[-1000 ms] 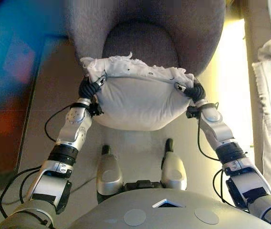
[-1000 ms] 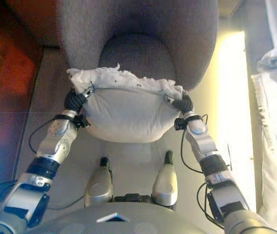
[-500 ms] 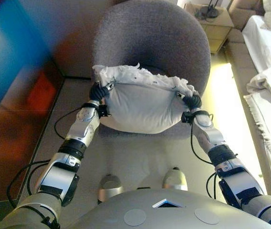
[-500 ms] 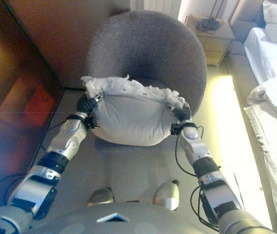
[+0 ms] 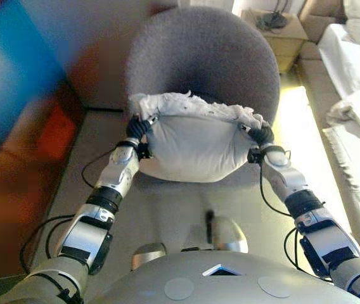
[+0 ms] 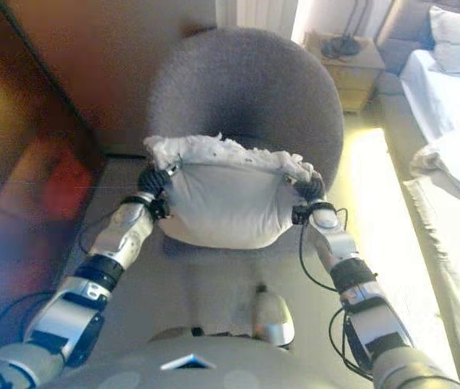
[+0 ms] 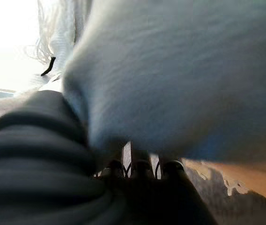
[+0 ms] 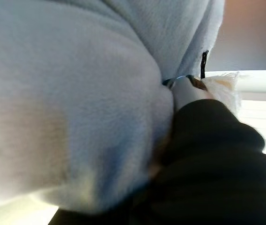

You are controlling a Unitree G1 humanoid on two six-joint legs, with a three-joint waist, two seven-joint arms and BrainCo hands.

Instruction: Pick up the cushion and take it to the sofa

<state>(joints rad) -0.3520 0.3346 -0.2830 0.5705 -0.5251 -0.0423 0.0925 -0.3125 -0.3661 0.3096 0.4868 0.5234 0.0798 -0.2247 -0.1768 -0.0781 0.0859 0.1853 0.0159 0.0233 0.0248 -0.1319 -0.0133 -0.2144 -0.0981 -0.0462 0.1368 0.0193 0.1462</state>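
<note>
I hold a white cushion (image 5: pixel 196 142) with a frilled top edge in the air, between both hands. My left hand (image 5: pixel 138 127) is shut on its upper left corner. My right hand (image 5: pixel 261 134) is shut on its upper right corner. The cushion hangs just in front of a round grey armchair-style sofa (image 5: pixel 199 57), over the front of its seat. In the left wrist view the cushion (image 7: pixel 180 70) fills the picture above the hand's dark cover (image 7: pixel 34 154). In the right wrist view the cushion (image 8: pixel 67 93) presses against the dark cover (image 8: pixel 208 154). Most of the fingers are hidden by the cloth.
A brown wall or cabinet (image 5: pixel 15 139) runs along the left. A small wooden bedside table (image 5: pixel 282 26) stands behind the sofa at the right. A bed with white linen (image 5: pixel 357 95) lies along the right side. Grey floor (image 5: pixel 173 202) lies between me and the sofa.
The whole picture has shifted, so the sofa and room now show more fully: the camera has moved. The cushion stays held by both hands in front of the sofa.
</note>
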